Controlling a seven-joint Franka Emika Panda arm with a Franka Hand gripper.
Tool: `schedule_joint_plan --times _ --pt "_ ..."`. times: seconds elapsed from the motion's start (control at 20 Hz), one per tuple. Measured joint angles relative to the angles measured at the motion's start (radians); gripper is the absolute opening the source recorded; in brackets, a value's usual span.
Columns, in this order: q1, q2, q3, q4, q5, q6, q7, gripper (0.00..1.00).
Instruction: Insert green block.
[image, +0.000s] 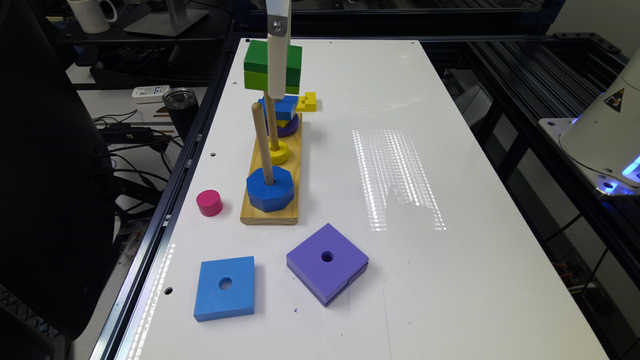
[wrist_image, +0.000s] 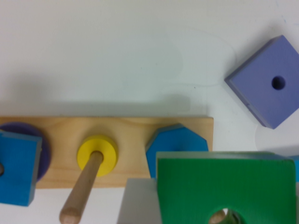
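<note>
The green block (image: 257, 65) (wrist_image: 224, 182), dark green over lime, hangs in the air above the wooden peg base (image: 270, 216) (wrist_image: 126, 128). My gripper (image: 276, 85) is shut on it; one grey finger (wrist_image: 135, 205) presses its side. In the wrist view the block covers part of the blue octagon (wrist_image: 175, 144), and a wooden peg tip (wrist_image: 218, 217) shows through the block's round hole. In the exterior view the octagon (image: 270, 189) sits on the nearest peg (image: 261, 140). The middle peg (wrist_image: 81, 191) carries a yellow ring (image: 279, 151). The far peg holds a blue square (image: 281, 106) over a purple disc.
On the table lie a pink cylinder (image: 209, 202), a large blue square block (image: 225, 287), a purple square block (image: 327, 262) (wrist_image: 275, 81) and a small yellow piece (image: 307, 101). The table's edge runs along the exterior view's left. The robot base (image: 610, 135) stands at its right.
</note>
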Motion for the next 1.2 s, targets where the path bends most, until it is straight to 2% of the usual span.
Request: schedule_joint_plan --times 0.3,1.2 --pt "0.001 0.036 0.001 0.039 -0.0014 0.000 0.000 0.00" --pt "0.001 0.050 0.002 0.040 -0.0021 0.001 0.000 0.00"
